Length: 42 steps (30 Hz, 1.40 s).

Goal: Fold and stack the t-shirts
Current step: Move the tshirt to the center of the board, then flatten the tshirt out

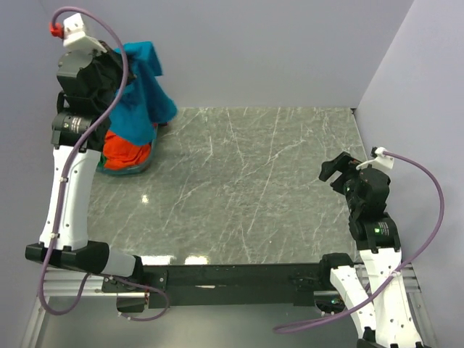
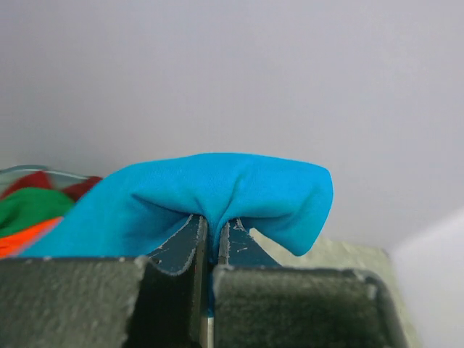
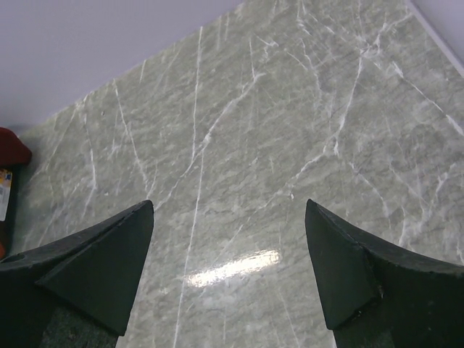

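Observation:
My left gripper [image 1: 133, 64] is shut on the teal-blue t-shirt [image 1: 145, 98] and holds it high above the basket at the far left. The shirt hangs down from the jaws; it bunches over the fingertips in the left wrist view [image 2: 217, 188]. An orange t-shirt [image 1: 125, 152] lies in the basket below, with a green one [image 2: 32, 206] and a dark red one [image 2: 40, 180] beside it. My right gripper [image 1: 333, 170] is open and empty above the table's right side, its fingers [image 3: 109, 254] wide apart.
The round teal-rimmed basket [image 1: 130, 169] stands at the table's far left corner. The grey marble table [image 1: 246, 188] is walled by pale panels at the back and right. A dark red cloth edge [image 3: 11, 148] shows at the left of the right wrist view.

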{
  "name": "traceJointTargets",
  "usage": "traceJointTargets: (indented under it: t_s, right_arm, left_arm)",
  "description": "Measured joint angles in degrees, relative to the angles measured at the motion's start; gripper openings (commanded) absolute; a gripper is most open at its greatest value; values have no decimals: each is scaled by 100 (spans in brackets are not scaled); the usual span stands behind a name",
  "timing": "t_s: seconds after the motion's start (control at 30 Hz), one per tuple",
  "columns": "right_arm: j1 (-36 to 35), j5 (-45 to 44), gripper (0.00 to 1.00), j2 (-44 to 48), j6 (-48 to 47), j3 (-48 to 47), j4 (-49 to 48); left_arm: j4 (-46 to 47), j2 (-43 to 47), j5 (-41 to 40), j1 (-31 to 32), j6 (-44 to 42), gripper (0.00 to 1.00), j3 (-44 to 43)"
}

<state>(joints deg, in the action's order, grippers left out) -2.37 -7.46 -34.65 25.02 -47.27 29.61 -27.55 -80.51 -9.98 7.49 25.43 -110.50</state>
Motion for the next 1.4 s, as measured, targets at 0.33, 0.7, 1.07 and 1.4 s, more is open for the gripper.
traceJointTargets:
  t_s: [0.33,0.7,1.07,1.4]
  right_arm:
    - [0,-212,91,275,0,-11,9]
    - [0,-273,92,284,-33,-44,142]
    - [-619,809,95,-852,-330,-46,116]
    - [-2317,811,94,-2111,-55,122,-352]
  left_arm:
    - [402,321,857,2109,-74,0,411]
    - [999,-55,730,3088,562,33,2446]
    - [-15,-529,-380,2144,1342,99,4280]
    - [597,-481,573,1342,1475,97,5143]
